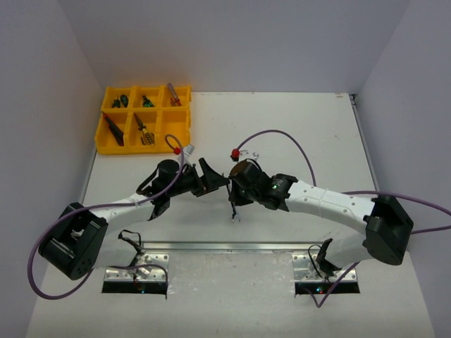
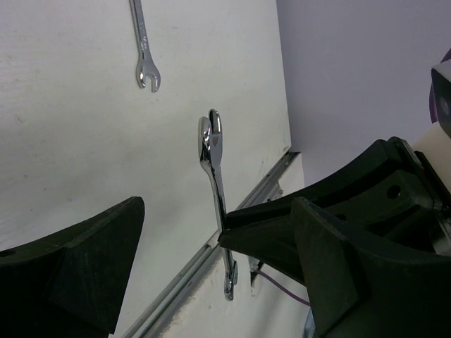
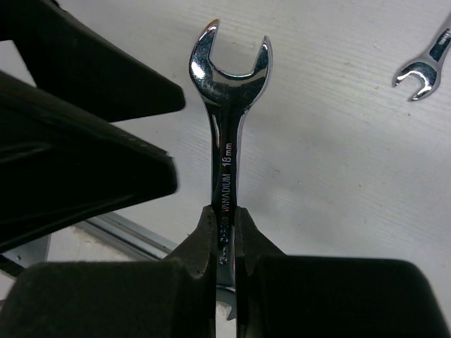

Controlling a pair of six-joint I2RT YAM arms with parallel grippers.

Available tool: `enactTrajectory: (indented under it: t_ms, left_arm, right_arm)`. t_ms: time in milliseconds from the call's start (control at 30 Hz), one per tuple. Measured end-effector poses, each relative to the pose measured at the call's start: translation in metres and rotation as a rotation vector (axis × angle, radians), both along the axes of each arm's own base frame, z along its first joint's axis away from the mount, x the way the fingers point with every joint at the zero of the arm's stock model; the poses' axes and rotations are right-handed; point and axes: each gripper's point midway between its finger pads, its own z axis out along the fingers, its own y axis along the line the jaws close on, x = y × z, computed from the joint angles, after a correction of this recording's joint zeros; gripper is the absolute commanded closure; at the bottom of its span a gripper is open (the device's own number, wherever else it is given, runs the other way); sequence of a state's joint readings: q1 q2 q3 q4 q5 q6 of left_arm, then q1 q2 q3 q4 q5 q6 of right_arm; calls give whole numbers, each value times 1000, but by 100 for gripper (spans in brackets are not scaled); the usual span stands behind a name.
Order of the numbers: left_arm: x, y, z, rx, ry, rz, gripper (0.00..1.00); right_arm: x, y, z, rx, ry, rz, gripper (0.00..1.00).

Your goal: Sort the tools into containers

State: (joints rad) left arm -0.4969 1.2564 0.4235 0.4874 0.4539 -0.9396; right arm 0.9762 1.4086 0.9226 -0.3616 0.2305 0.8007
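Top view: yellow tray sits at 10 o'clock on the table. Green-handled screwdrivers are in its 11 o'clock bin, red-handled pliers in the 1 o'clock bin, knife in the 7 o'clock bin, yellow-handled pliers in the 6 o'clock bin. Arms meet mid-table: left gripper reaches in from 8 o'clock, right gripper from 4 o'clock, tips just beside each other. Wrench shows only as a thin sliver at 6 o'clock of the right gripper. Left wrist view: left gripper's fingers stand apart, nothing pinched. The wrench hangs between them, open end at 12 o'clock, other end at 6 over the metal rail. I can't tell whether it touches the 3 o'clock finger. Right gripper's tip comes in from 3 o'clock and holds the shaft below its middle. Second wrench lies flat on the table at 11 o'clock, well apart. Right wrist view: right gripper clamped tight on the wrench shaft, open end up at 12, off the table. Left gripper's fingers fill 9 o'clock, just beside the wrench, not touching. Second wrench on the table at 2 o'clock.
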Motion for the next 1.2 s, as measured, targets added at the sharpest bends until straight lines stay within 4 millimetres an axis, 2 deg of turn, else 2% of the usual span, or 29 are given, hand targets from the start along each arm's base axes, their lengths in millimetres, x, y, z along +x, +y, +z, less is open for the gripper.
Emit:
enactTrajectory:
  t_ms: [67,133,233,267,300,333,433,467,500,533,567,633,700,767,833,900,1033,1133,1200]
  left_arm:
    - [-1,-8,-1,-5,7,-15,38]
    - [-3,-15,0,-10,14,-27,46]
    - [-1,-25,2,-18,13,-37,66]
    - [0,-28,3,-20,15,-38,74]
    - [2,-29,3,-22,18,-35,89]
    - [3,-30,2,-22,19,-30,99]
    - [4,-30,2,-23,22,-22,100]
    - [4,-31,3,-26,20,-21,100]
    - [5,-31,3,-27,18,-20,100]
    - [5,-31,4,-26,18,-18,100]
    - [7,-30,3,-18,17,-12,100]
    - [11,-29,3,7,10,2,100]
    - [21,-24,-1,61,7,39,100]
    - [38,-13,-3,160,1,99,100]
    - [64,5,7,244,-35,189,100]
    - [93,35,19,331,-56,299,100]
    - [150,113,47,490,-83,547,100]
    - [187,163,53,582,-59,679,100]
    - [207,186,48,635,-25,728,100]
  right_arm:
    - [-2,4,3,17,-4,16,100]
    - [-3,8,6,33,-5,31,100]
    - [-5,11,9,50,-5,43,100]
    - [-5,12,10,54,-6,46,100]
    - [-6,13,12,59,-7,48,100]
    - [-6,13,13,65,-9,50,100]
    - [-6,14,19,79,-20,50,98]
    - [-5,13,20,80,-23,48,87]
    - [-5,13,20,80,-26,46,53]
    - [-5,13,21,80,-28,45,31]
    - [-4,13,22,83,-31,42,25]
    - [-3,13,26,93,-42,38,7]
    - [-2,11,32,100,-57,29,4]
    - [-1,3,39,95,-75,-1,3]
    - [0,-8,48,89,-97,-30,1]
    - [1,-23,60,87,-127,-67,1]
    - [9,-58,81,116,-188,-160,1]
    - [15,-80,79,110,-192,-217,1]
    - [17,-91,70,88,-178,-242,1]
